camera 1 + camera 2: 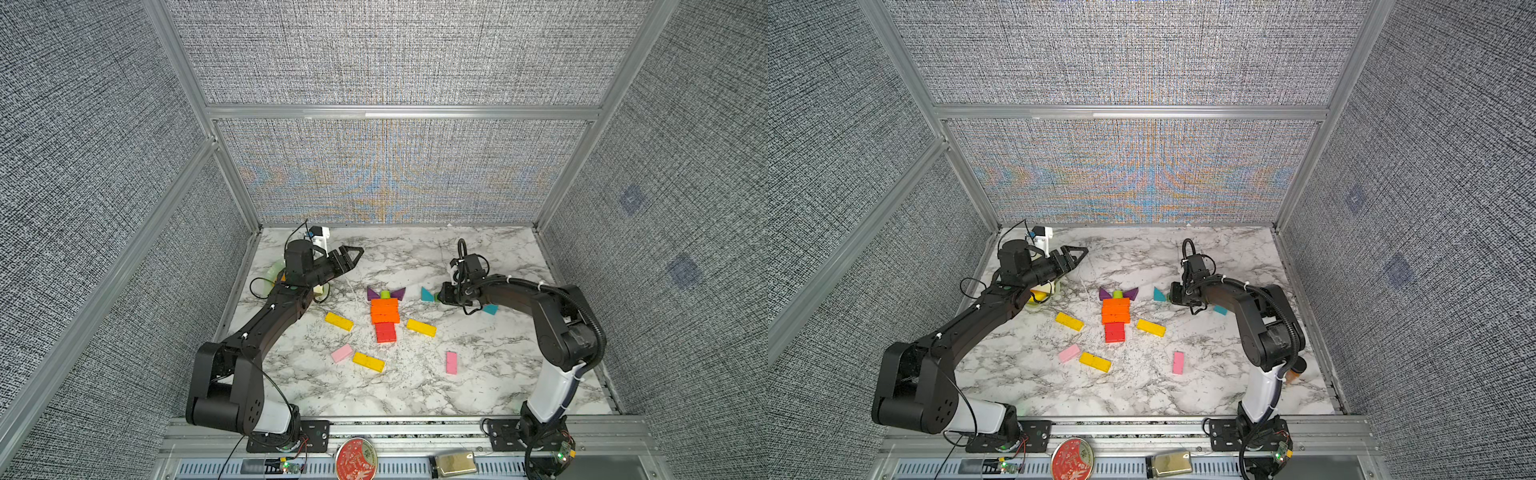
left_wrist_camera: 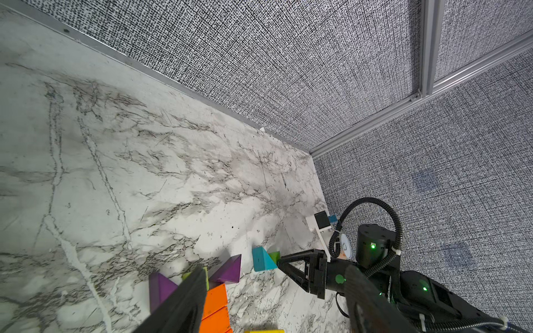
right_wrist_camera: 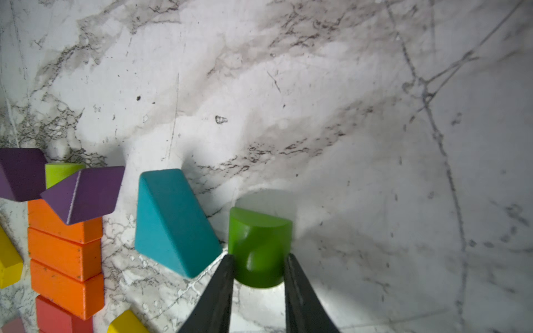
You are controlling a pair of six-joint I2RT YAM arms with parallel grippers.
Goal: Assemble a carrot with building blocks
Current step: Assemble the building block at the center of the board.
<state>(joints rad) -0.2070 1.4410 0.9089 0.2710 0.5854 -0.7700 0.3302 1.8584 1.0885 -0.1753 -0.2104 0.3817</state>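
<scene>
Three woven grey walls point(image 1: 386, 166) enclose a marble tabletop point(image 1: 415, 395) bearing building blocks point(image 1: 385, 309).

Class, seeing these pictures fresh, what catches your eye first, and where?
Mid-table, a bright carrot shape: orange bars with red bars nearer the robot, purple triangles at the far end. To its right, the right gripper pinches a green stub beside a teal triangle.

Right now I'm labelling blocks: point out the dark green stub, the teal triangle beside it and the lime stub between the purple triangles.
dark green stub point(image 3: 259, 245): right wrist view, its curved side.
teal triangle point(image 3: 184, 219): right wrist view, its broad sloping face.
lime stub point(image 1: 385, 294): a top view, its top face.
</scene>
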